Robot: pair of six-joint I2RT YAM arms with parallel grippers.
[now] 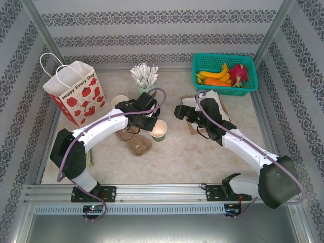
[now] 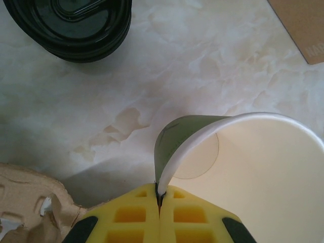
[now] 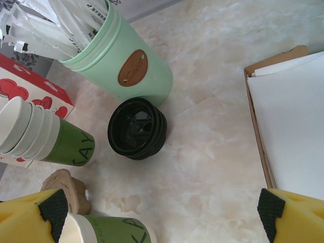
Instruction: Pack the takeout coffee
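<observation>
Marble-look tabletop (image 1: 202,152), patterned walls (image 1: 152,20); left gripper (image 2: 159,195) pinches cup (image 2: 263,172) rim.

White paper carrier bag with red prints (image 1: 76,93): "Happy Every Day" along upper front. Green band of stacked cream paper cups (image 3: 68,147): dark letters "AY", possibly "K" before. Green band of single cream paper cup (image 3: 116,232): "K" legible, remainder cut off. Brown oval label (image 3: 132,67) on mint-green cup (image 3: 152,88): script unreadable.
</observation>
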